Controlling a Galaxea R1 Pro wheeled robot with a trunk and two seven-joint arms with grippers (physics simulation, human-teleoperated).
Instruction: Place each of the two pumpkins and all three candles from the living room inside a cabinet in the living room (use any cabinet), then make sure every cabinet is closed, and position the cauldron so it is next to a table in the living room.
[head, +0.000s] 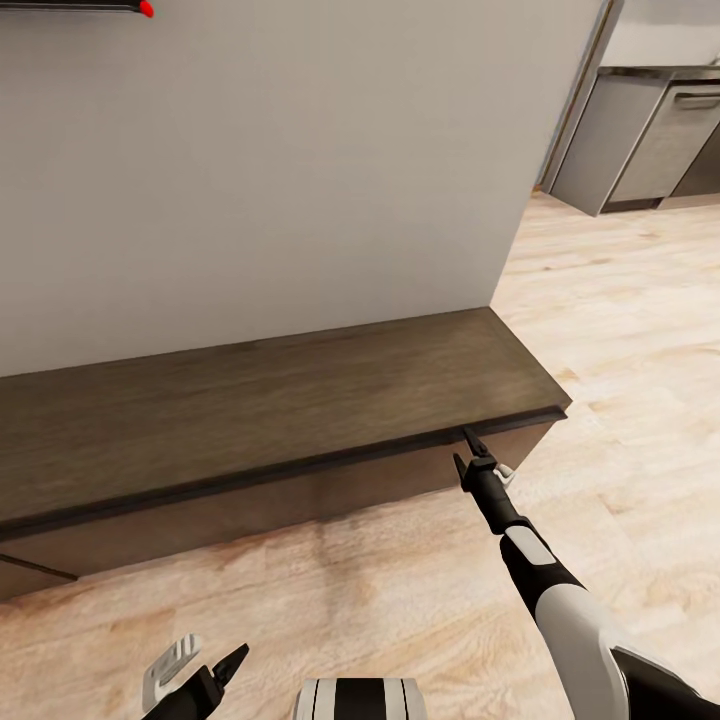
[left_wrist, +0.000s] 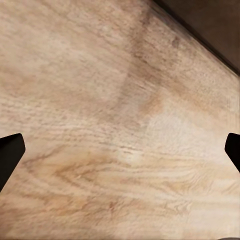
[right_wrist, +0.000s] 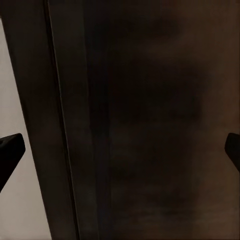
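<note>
The cabinet (head: 270, 400) runs across the head view from 9 o'clock toward 3 o'clock, its long dark-brown top set against the pale wall (head: 260, 160) and its front face in shadow beneath the overhanging lip. No drawer stands out on the stretch in view, and the fronts appear flush.

The right pincer (head: 464, 448) is extended to the underside of that lip near the cabinet's right-hand end, at about 4 o'clock from the middle of the head view. Its two dark fingers are spread apart and hold nothing. In the right wrist view the fingertips (right_wrist: 11, 147) sit at opposite edges of the picture with the dark wood front between them, so the pincer is very close to the face. In my judgement it is placed there because the fronts carry no handle, and the lip or the seam is the only purchase for drawing a drawer out or pressing it home. Contact cannot be confirmed.

The left pincer (head: 205, 672) hangs low at 7 o'clock over the wood floor (head: 620, 300), fingers wide and empty. It appears parked clear of the working arm.

Grey kitchen units (head: 650, 140) stand at 2 o'clock, well apart from the cabinet.

Risk, as I judge it: a fingertip slipping off the thin lip.
</note>
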